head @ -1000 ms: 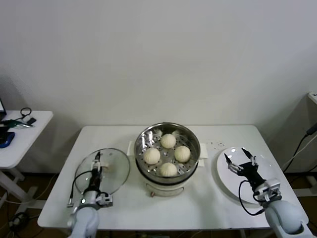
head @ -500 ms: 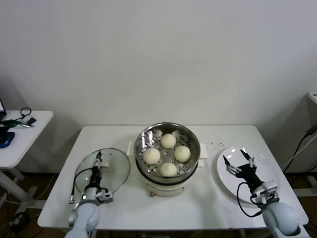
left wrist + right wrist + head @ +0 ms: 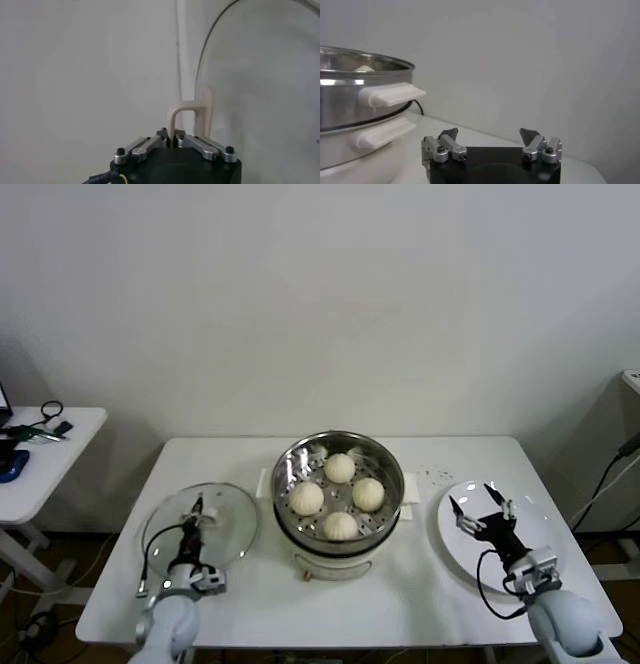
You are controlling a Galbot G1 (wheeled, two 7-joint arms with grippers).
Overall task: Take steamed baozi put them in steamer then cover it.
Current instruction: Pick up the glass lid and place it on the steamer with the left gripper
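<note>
Several cream-white baozi [image 3: 340,470] sit on the perforated tray inside the steel steamer [image 3: 385,456] at the table's middle. The steamer's rim and cream handles also show in the right wrist view [image 3: 365,80]. The round glass lid [image 3: 230,519] is at the left of the steamer, tilted. My left gripper [image 3: 196,519] is shut on the lid's cream handle [image 3: 187,112], which shows between its jaws in the left wrist view. My right gripper [image 3: 480,506] is open and empty above the white plate [image 3: 545,529] at the right.
A small white side table [image 3: 45,454] with cables and a dark object stands at the far left. The white wall is close behind the table. The plate holds nothing.
The lid has shifted a little left and lies flatter, with my left gripper on its handle. My right gripper has drawn back slightly over the plate.
</note>
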